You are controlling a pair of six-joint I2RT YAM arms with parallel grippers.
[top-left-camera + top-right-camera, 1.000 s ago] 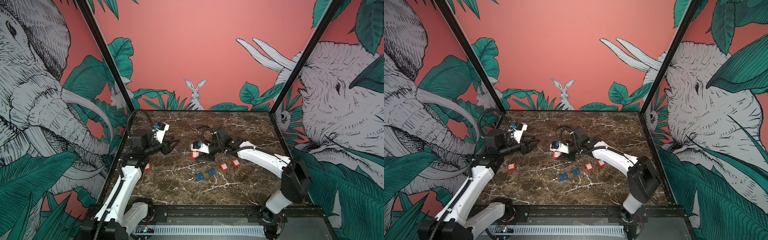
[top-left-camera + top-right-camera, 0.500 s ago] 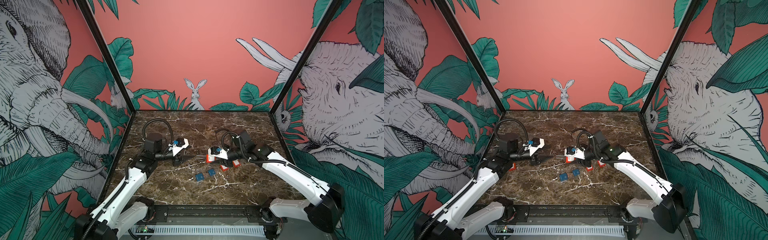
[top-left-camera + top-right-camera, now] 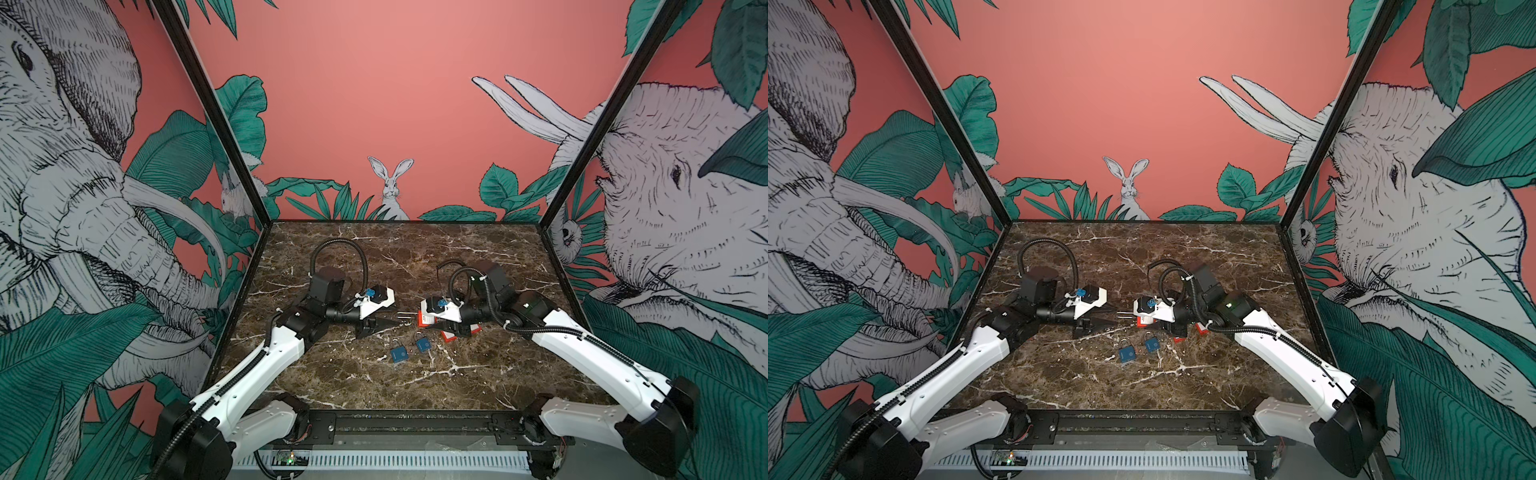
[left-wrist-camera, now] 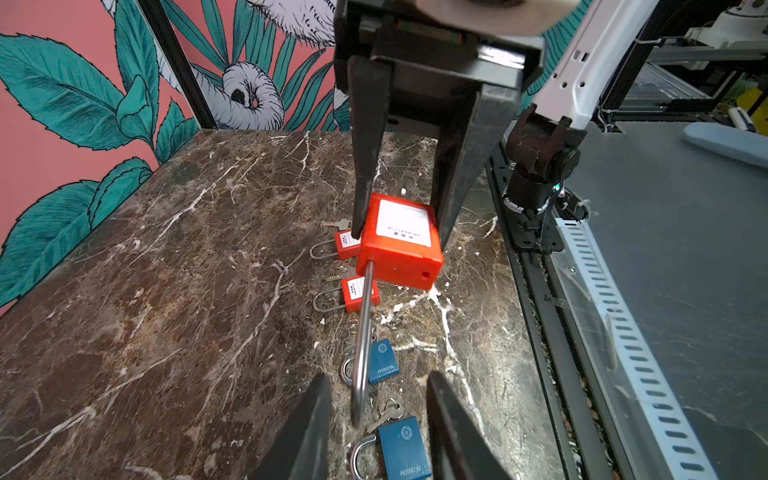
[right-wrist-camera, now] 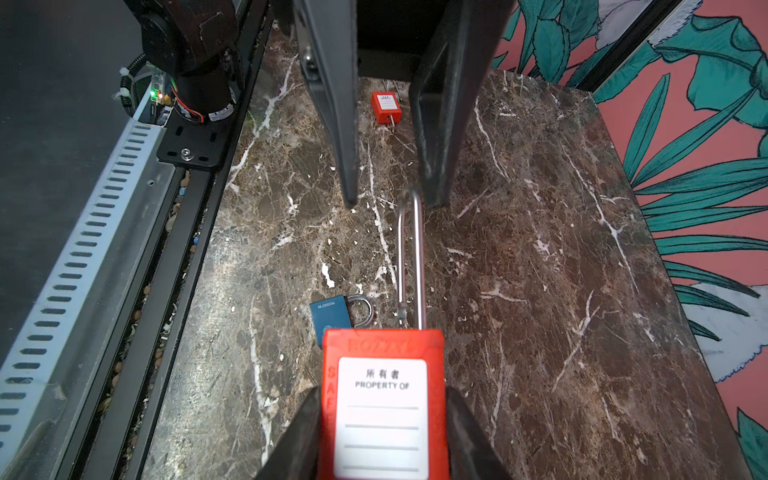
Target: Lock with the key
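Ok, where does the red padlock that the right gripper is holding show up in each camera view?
In a top view: red padlock just right of the table's middle.
In a top view: same place.
Left wrist: mid-picture, shackle running toward the lens.
Right wrist: foreground, label facing the lens.
Shared landmark: the left gripper, jaws open either side of the shackle's bend, in all four.
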